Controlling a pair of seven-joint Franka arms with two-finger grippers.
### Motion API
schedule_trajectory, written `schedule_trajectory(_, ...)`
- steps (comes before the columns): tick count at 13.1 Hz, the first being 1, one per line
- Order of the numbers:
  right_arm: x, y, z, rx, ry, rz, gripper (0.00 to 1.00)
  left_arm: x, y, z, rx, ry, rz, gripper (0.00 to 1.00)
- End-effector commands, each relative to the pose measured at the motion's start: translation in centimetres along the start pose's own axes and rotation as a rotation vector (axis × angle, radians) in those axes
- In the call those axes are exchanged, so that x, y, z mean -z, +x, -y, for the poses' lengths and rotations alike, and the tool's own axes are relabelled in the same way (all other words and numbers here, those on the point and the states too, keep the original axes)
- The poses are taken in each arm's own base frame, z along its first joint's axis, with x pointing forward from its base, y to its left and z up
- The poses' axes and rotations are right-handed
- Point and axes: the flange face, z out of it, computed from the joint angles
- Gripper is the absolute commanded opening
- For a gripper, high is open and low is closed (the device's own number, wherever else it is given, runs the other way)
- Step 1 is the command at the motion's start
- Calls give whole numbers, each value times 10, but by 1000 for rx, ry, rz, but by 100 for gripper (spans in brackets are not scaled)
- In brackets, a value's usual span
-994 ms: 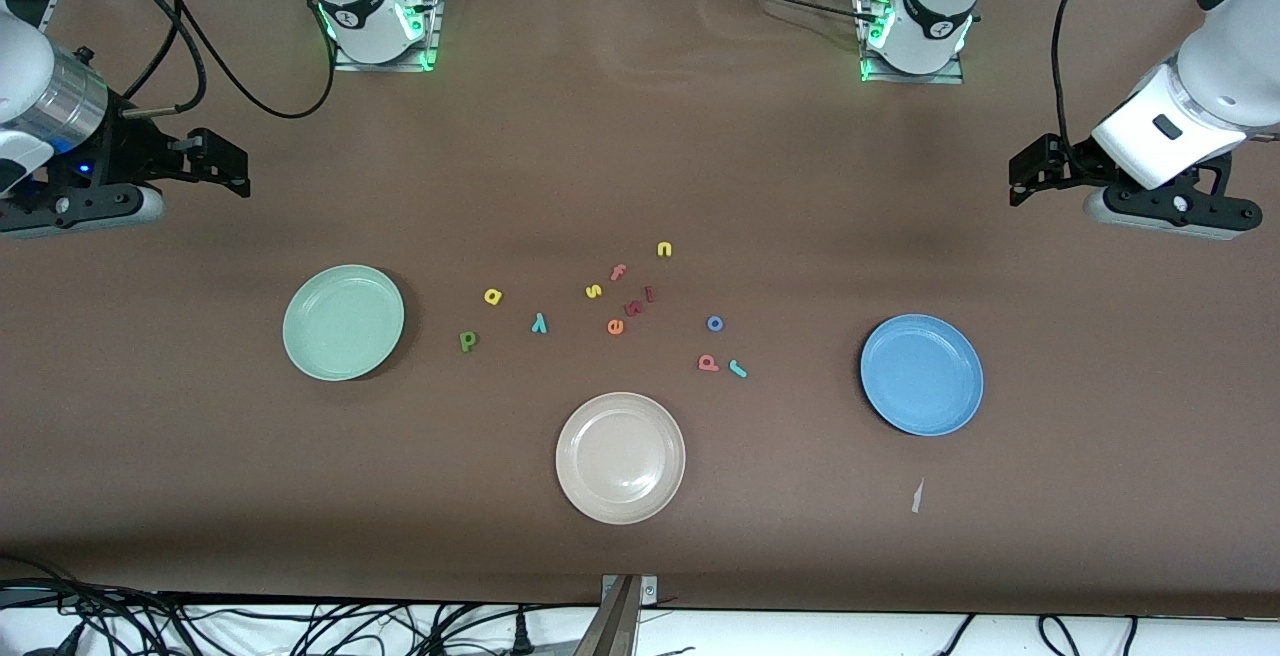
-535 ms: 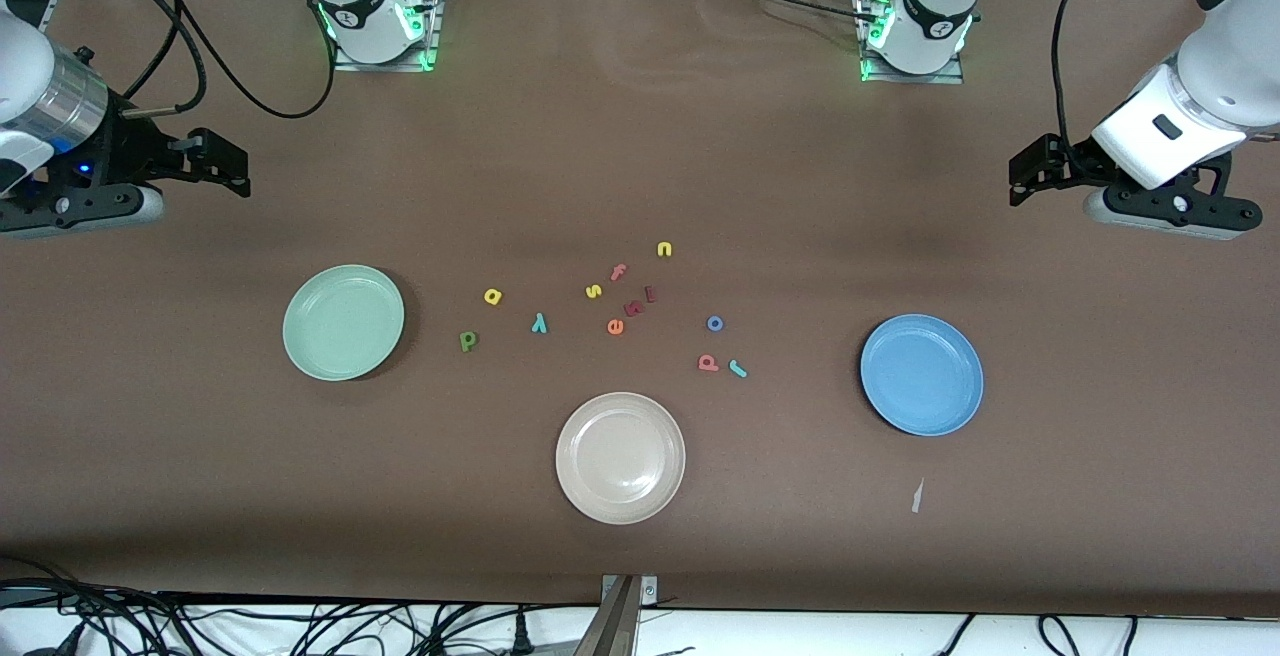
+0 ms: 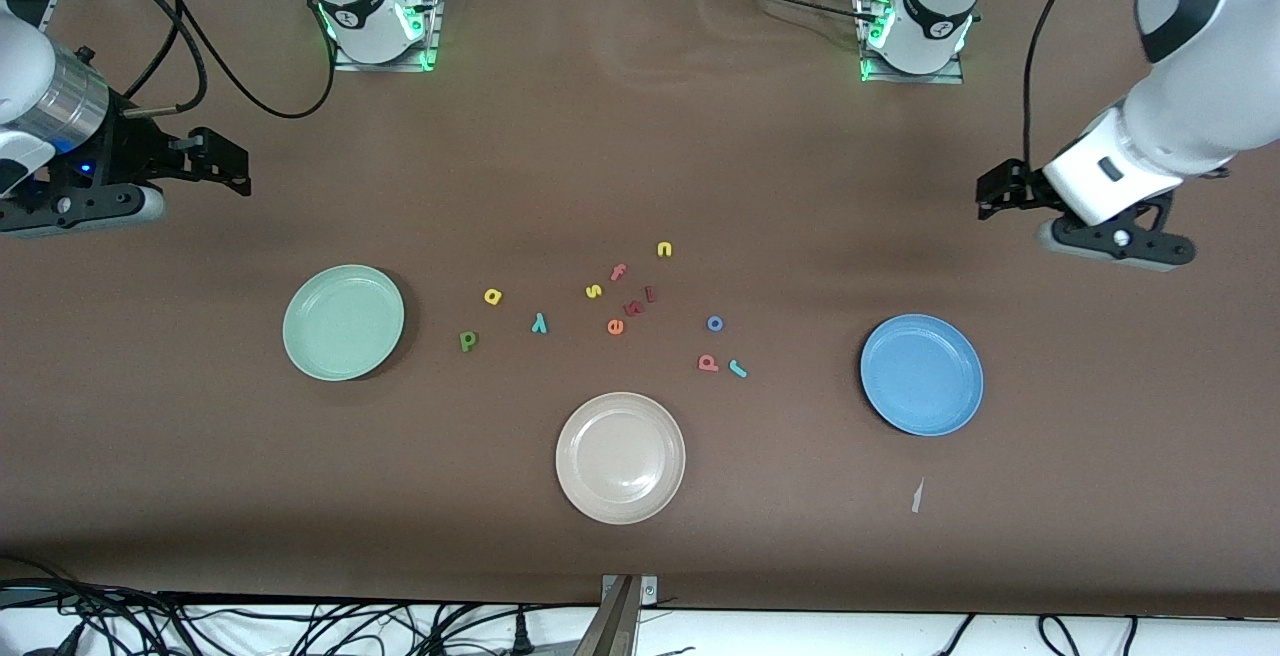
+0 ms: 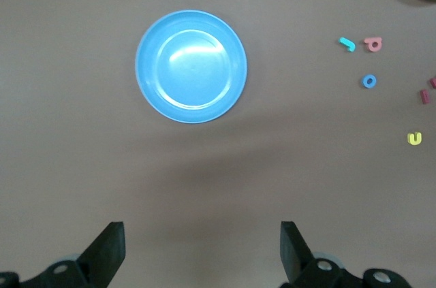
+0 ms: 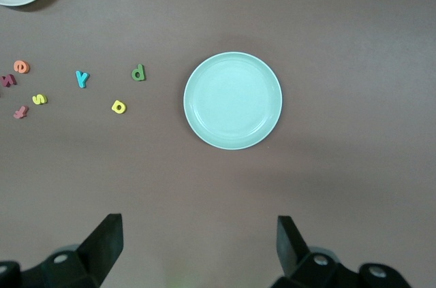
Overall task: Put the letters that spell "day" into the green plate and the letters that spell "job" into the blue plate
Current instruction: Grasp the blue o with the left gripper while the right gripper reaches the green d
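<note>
Front view: round smooth green plate (image 3: 343, 322) (shallow-rimmed).

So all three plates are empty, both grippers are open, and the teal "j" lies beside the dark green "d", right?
Not quite. The teal "j" lies beside the pinkish-red "b", as the front view shows; the dark green "d" is near the green plate. The rest holds.

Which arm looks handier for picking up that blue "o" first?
Probably the left. The left gripper, open, hangs above the table at the blue plate's end, where the blue "o" lies. The right gripper, also open, waits near the green plate.
</note>
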Motion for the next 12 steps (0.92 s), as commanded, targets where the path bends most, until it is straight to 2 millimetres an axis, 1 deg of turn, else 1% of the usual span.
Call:
schedule_trajectory(1,-5,6,-1,-16,11,24,100,-47,33,-37,-59,-37,42,100)
schedule_trajectory(2,-8,9,1,-4,27,25,100,-58,45,-49,-67,-46,7,100)
schedule_trajectory(3,-8,9,4,-7,28,23,100,-78,55,-57,-60,-53,14,100)
schedule_trajectory(4,-11,11,12,2,30,25,100,-101,66,-75,-44,-59,20,100)
schedule_trajectory(5,-17,14,31,33,26,33,100,-114,74,-99,-2,-57,-9,100)
schedule_trajectory(6,-20,16,44,47,21,35,100,-127,75,-138,33,-55,-20,100)
schedule_trajectory(8,-38,27,52,24,20,62,100,-163,75,-200,93,2,-35,100)
schedule_trajectory(9,-50,33,61,37,15,69,100,-184,76,-222,68,52,-64,100)
schedule_trajectory(10,-62,41,67,32,12,74,100,-203,81,-239,61,75,-81,100)
schedule_trajectory(11,-76,48,78,9,2,81,100,-207,93,-252,91,50,-107,100)
schedule_trajectory(12,-88,54,97,-2,-8,79,100,-218,102,-257,123,38,-103,100)
